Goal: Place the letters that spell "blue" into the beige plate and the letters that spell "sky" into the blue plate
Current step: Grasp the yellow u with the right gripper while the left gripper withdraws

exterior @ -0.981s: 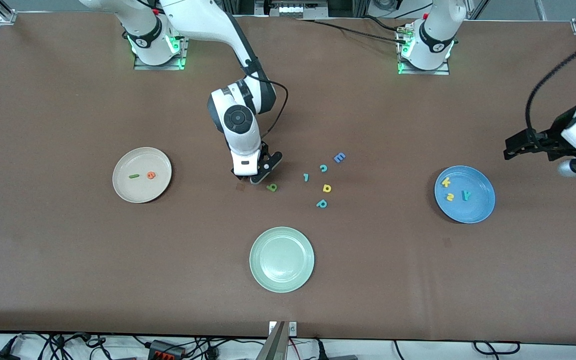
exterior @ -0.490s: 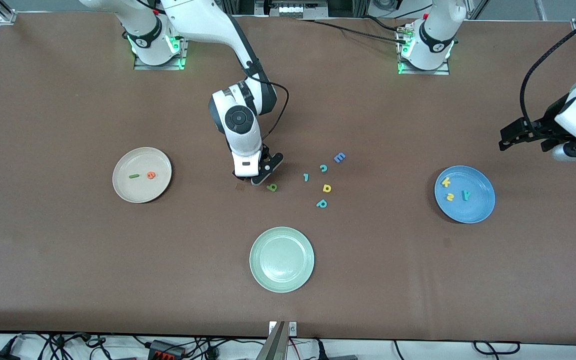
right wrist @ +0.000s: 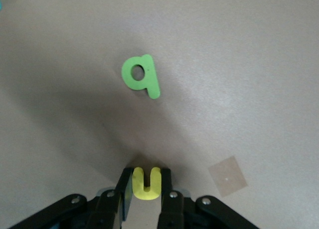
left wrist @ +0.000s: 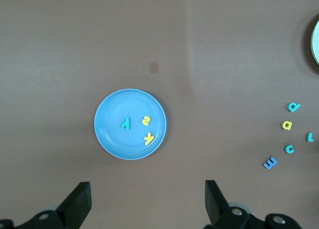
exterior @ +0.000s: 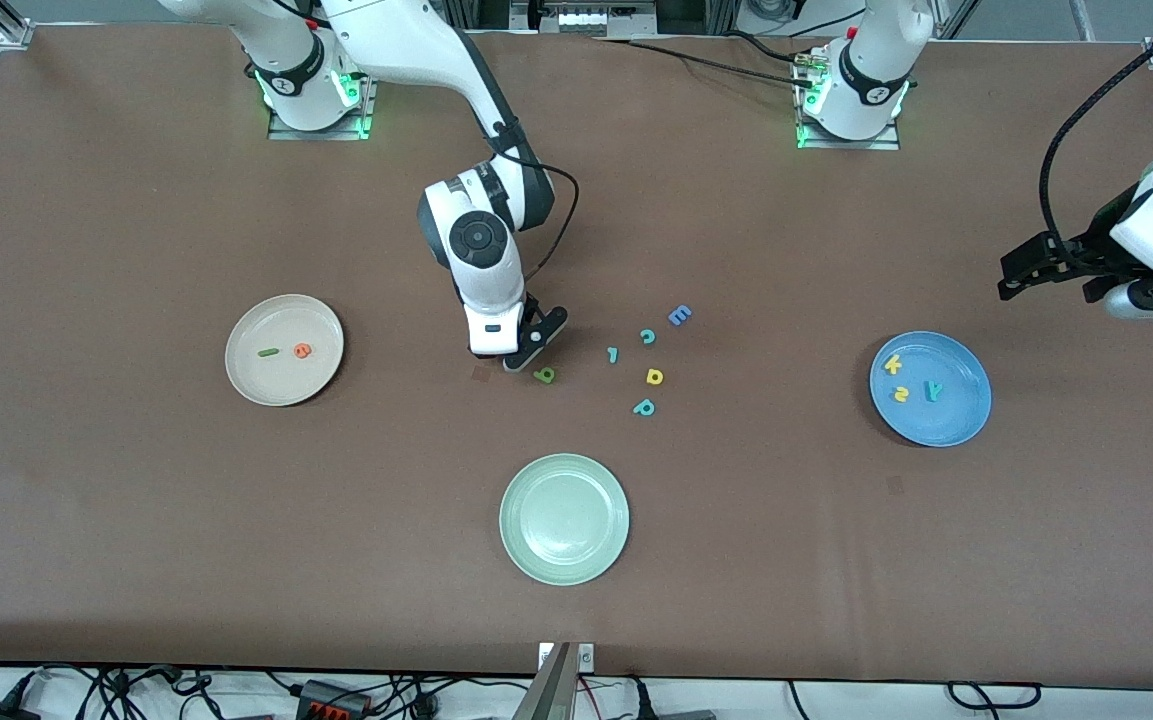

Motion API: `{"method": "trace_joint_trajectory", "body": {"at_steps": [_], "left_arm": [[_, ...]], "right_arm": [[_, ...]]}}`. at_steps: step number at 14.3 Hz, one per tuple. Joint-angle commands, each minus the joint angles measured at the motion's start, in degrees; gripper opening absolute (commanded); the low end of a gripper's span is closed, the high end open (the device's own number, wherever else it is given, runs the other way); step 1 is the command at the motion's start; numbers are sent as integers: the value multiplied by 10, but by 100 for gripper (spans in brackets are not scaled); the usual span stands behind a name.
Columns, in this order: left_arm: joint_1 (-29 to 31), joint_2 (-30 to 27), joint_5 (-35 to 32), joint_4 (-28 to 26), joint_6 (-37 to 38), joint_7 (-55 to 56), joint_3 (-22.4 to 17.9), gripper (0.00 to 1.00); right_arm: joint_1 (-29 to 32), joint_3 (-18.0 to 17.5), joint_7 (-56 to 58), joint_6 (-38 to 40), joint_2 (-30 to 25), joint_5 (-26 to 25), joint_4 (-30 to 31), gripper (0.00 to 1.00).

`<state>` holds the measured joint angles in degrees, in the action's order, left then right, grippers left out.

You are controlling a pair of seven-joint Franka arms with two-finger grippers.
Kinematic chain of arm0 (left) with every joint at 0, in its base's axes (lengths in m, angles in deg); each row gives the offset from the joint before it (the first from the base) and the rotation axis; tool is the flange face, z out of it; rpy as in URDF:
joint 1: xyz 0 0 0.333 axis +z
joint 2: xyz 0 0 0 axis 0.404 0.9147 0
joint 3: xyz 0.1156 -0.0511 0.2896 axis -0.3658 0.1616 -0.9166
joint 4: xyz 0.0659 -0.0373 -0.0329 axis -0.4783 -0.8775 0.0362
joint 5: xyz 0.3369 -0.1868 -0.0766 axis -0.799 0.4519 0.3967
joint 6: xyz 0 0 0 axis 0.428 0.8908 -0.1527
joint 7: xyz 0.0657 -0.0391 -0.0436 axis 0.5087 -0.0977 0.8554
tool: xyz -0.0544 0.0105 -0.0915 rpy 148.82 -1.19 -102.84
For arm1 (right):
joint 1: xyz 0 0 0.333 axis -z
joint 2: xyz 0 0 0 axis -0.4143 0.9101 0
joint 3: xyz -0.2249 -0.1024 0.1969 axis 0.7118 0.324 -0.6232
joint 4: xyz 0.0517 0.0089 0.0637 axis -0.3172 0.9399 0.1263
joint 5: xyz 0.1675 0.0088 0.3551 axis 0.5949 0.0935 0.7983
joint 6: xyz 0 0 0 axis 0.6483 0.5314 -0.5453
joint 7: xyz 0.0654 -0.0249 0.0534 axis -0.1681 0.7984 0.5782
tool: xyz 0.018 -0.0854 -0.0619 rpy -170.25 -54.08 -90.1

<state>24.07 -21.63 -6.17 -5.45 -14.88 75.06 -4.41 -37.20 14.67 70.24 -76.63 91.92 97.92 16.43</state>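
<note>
Right pincer [exterior: 519, 357] is down on the brown surface [exterior: 136, 520] just beside the green b [exterior: 544, 375], beige plate [exterior: 246, 380] has the l and e, blue plate [exterior: 966, 420] has s, k, y, left pincer [exterior: 1026, 280] hangs near it.

Yellow "u" [right wrist: 146, 181] hidden under right end effector [exterior: 519, 357] in front view

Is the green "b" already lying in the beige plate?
No, the green "b" lies on the table beside the right end effector; the beige plate holds only the "l" and "e".
</note>
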Motion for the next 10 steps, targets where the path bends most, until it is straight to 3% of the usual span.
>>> {"method": "trace_joint_trajectory", "body": {"at_steps": [1, 7, 10], "left_arm": [[0, -6, 3, 3, 2, -6, 1, 100], [-7, -5, 3, 14, 4, -3, 9, 100], [-7, -4, 3, 14, 4, -2, 10, 100]], "right_arm": [[13, 0, 11, -1, 6, 10, -2, 18], [110, 12, 13, 64, -40, 10, 4, 18], [162, 59, 16, 150, -73, 9, 8, 18]]}}
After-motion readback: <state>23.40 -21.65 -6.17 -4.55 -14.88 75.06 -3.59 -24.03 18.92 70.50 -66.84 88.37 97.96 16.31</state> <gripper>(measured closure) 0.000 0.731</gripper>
